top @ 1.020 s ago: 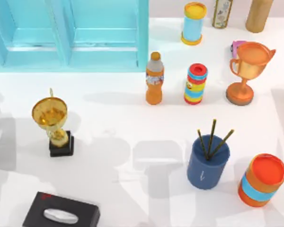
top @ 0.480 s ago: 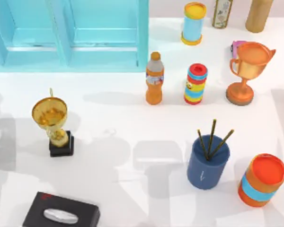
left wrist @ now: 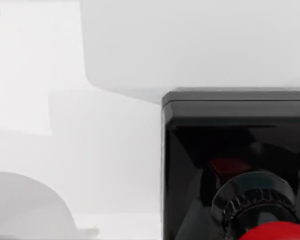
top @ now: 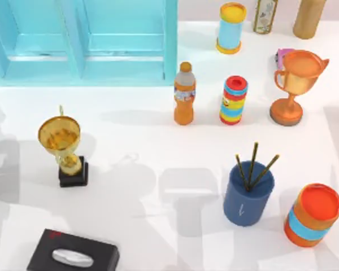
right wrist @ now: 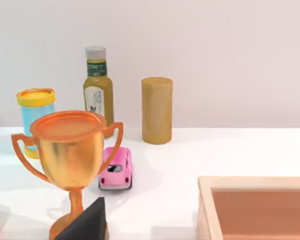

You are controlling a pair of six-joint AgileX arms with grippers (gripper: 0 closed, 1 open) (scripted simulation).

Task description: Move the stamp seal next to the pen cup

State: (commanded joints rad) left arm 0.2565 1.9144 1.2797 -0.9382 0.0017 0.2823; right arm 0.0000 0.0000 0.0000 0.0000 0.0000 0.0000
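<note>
The stamp seal (left wrist: 190,150) sits very close in the left wrist view: a black square base on the white table, a ribbed black neck and a glossy red knob (left wrist: 275,232). The pen cup (top: 248,195), dark blue with three thin pens, stands at the front right of the table in the top view. A dark wedge of my right gripper (right wrist: 87,222) shows in the right wrist view, in front of a copper trophy (right wrist: 70,150).
A gold trophy (top: 62,141) and a black tissue box (top: 73,257) occupy the left. An orange cylinder (top: 312,214) stands right of the pen cup. An orange bottle (top: 184,94), a striped can (top: 233,100) and a blue cabinet (top: 85,39) stand farther back.
Only the soft shadows on the table's left side shift slightly. None of the objects in the top view has moved.
</note>
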